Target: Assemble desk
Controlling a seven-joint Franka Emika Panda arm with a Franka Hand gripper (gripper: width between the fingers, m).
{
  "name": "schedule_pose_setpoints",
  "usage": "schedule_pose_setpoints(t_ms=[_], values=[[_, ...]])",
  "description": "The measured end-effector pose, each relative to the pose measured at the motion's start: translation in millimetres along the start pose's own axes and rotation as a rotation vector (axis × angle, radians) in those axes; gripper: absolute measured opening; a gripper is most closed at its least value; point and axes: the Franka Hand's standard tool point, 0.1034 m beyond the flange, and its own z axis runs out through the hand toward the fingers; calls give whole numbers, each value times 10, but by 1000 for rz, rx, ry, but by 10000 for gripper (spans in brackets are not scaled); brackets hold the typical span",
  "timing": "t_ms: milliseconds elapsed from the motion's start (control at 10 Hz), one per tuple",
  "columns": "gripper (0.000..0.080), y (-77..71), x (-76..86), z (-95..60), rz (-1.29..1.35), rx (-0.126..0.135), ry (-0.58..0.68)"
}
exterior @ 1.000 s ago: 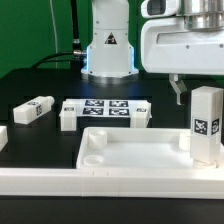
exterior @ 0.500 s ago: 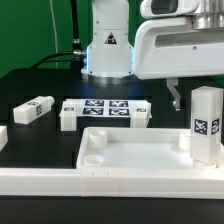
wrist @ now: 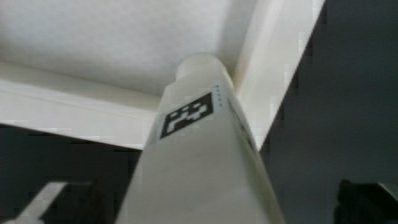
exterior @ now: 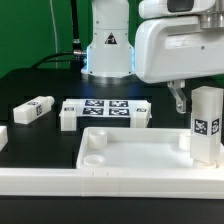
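Note:
The white desk top [exterior: 140, 152] lies flat at the front, rim up, with a round socket [exterior: 95, 140] showing at its left corner. One square white leg [exterior: 207, 125] with a tag stands upright at the top's right corner. My gripper [exterior: 188, 102] hangs just behind and above that leg. One grey finger [exterior: 178, 98] shows to the leg's left. In the wrist view the leg [wrist: 205, 130] rises between the spread jaws of the gripper [wrist: 205, 208] with a gap on each side. The gripper is open and holds nothing.
A loose leg [exterior: 33, 110] lies on the black table at the exterior view's left, and another white piece [exterior: 68, 117] stands beside the marker board [exterior: 108, 108]. The robot base [exterior: 108, 50] is behind. A long white rail [exterior: 50, 182] edges the table's front.
The hand has turned in place. The jaws stay wide apart and the upright leg has not moved.

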Motion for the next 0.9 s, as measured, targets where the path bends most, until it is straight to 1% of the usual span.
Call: schedule_pose_setpoints(t_ms=[100,300,400,500,600,700,900], values=[[649,7,-2,0,-76,-6,-2],[649,46,-9,-3,-210,-9,-3],[519,50,-10,-3,-211,-9,-3],[519,51,-10,-3,-209,-9,-3],[380,51,-10,-3,-208,-9,-3],[289,52,-12,-1,-208,-9,-4],[289,52,-12,0,-190,-9,-4]])
